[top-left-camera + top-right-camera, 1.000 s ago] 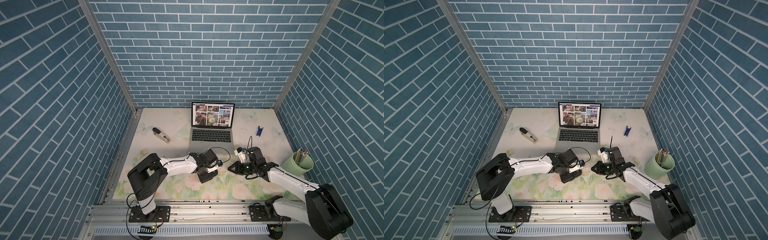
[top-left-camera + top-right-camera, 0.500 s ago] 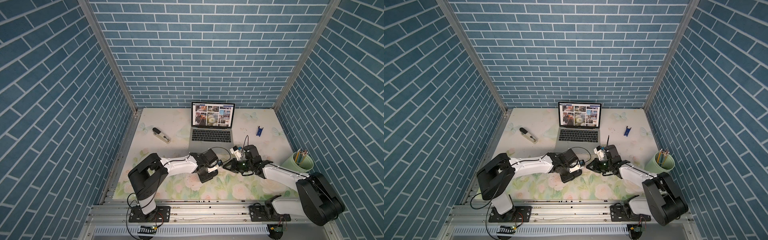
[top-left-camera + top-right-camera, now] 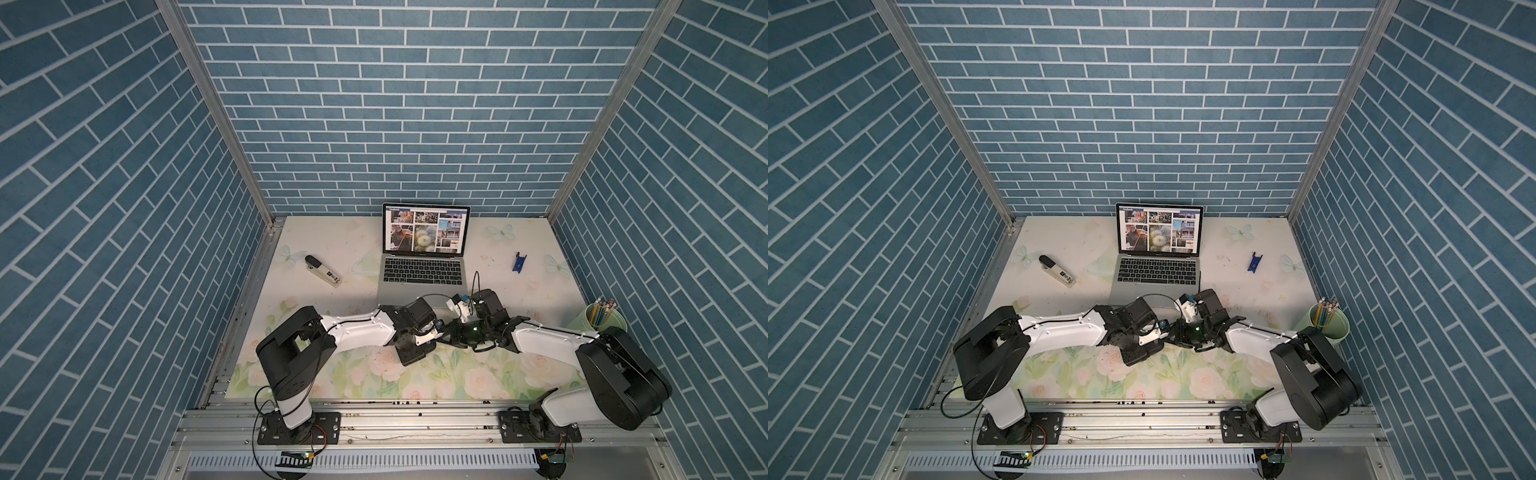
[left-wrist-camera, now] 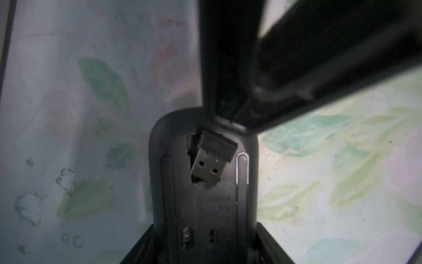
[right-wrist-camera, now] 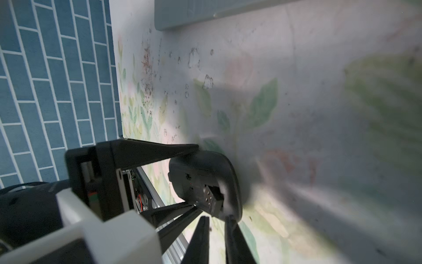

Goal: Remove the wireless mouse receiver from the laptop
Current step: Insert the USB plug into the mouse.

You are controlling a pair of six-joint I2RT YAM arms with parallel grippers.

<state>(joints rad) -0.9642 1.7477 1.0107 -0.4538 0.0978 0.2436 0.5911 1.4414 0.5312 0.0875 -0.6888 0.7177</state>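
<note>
Black plastic fills my left wrist view: my left gripper [image 4: 203, 248] is clamped across the sides of the black mouse [image 4: 159, 173], belly up, over the floral table [image 4: 68, 114]. The wireless mouse receiver [image 4: 211, 157] sits in the recess in that belly. It is tilted, with the silver plug and its two square holes showing and the black cap toward my right gripper [image 4: 226, 122]. It is not in the laptop [image 3: 422, 272].

My right fingers [image 5: 199, 240] stand only a narrow slit apart, tips right at the receiver's cap. Cannot tell if they pinch it or just touch. Right wrist view shows the same: receiver [image 5: 209, 198] in the mouse [image 5: 201, 166], my left fingers [image 5: 155, 152] on either side of the shell.

Both top views show the laptop open at back centre of the table, screen lit with a photo grid. My two wrists meet just in front of its front edge. Its side ports are too small to read.

Also on the table:
- black-and-beige stapler-like thing [image 3: 322, 272], left of the laptop
- small blue piece [image 3: 518, 262], to its right
- green cup of pencils [image 3: 602, 320], by the right wall
</note>
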